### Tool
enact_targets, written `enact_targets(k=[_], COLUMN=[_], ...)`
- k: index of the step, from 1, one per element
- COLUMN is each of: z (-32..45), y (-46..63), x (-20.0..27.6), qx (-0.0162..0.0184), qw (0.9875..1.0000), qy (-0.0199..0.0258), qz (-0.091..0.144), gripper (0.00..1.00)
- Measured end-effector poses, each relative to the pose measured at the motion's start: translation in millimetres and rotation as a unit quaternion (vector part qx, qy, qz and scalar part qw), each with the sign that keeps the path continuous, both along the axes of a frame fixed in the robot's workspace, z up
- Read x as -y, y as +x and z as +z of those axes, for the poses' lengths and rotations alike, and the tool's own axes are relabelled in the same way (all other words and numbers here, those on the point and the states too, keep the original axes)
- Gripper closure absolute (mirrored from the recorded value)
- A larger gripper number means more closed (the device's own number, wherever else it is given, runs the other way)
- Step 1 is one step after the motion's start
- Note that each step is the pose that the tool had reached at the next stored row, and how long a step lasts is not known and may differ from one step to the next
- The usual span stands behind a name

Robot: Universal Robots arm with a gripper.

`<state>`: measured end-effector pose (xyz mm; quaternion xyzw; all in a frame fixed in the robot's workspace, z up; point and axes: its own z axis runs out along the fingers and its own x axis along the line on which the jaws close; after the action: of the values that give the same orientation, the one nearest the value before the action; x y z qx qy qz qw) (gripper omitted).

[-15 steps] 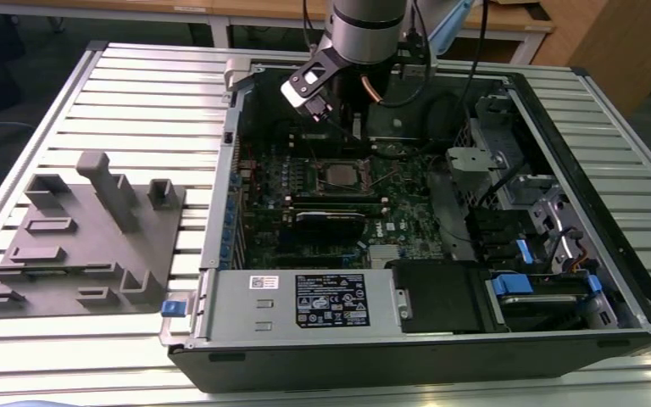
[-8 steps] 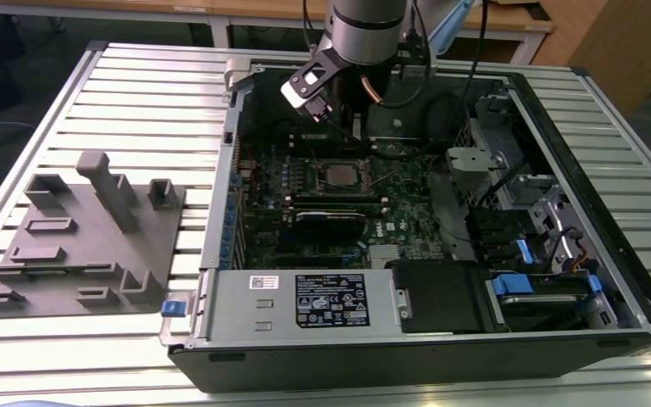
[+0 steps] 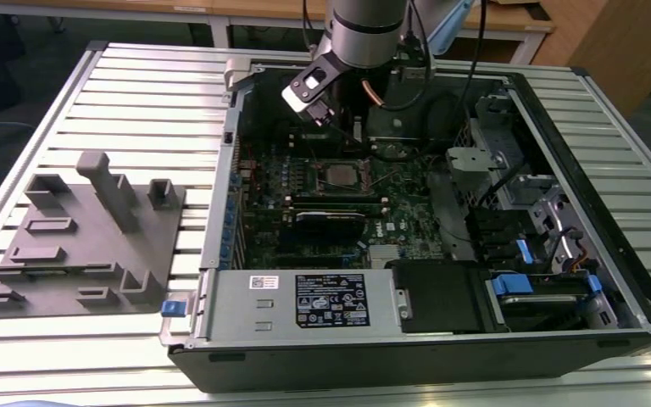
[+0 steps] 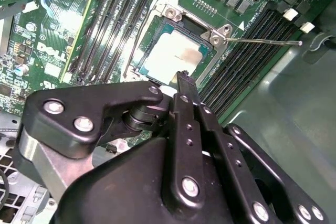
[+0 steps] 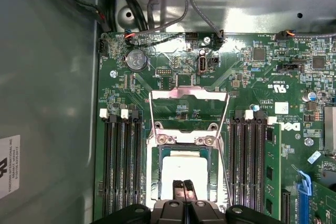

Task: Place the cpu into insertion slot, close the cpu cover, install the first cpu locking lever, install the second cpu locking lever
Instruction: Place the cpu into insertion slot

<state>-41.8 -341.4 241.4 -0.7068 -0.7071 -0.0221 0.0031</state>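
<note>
One tool point(image 5: 184, 187) is hanging directly over the insertion slot point(image 5: 184, 139). Its two fingertips point(image 5: 178, 187) are pressing together with nothing showing between them, so it is clenched and empty rather than carrying a part. Shut like that, it is probably serving as a blunt pusher more than a clamp. Whether the tips are touching anything below them I cannot tell.

The cpu point(image 4: 170, 56) is already lying inside the insertion slot, flat and square to its rim, which would explain the empty tool. It is showing a dull, pale silver-grey top with a slightly brighter patch toward one side, and a thin greenish border is peeking out around it inside the silvery rim.

The cpu cover point(image 5: 189, 94) seems to be standing raised on its hinge at the side of the slot away from the tool. It is a thin bright frame with the board showing through its window, leaving the chip exposed. One thin wire locking lever point(image 4: 262, 40) is sticking out sideways from a corner of the slot, apparently unlatched, and is crossing the long black memory slots point(image 4: 247, 61) beside it.

In the exterior view the slot is sitting near the middle of the board inside the open computer case point(image 3: 416, 356), which is resting on the slatted tabletop point(image 3: 156, 85). A grey fixture block point(image 3: 77, 246) is lying well apart from the slot, toward the exterior view's left.
</note>
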Motion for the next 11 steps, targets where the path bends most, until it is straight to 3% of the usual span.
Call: enact_targets(k=[4, 11], z=[-0.1, -0.2], y=[0.1, 0.0], x=[0.4, 7.2], qx=[0.0001, 0.0], qw=[1.0, 1.0], qy=[0.0001, 0.0], qz=[0.0, 0.0], gripper=[0.89, 0.89])
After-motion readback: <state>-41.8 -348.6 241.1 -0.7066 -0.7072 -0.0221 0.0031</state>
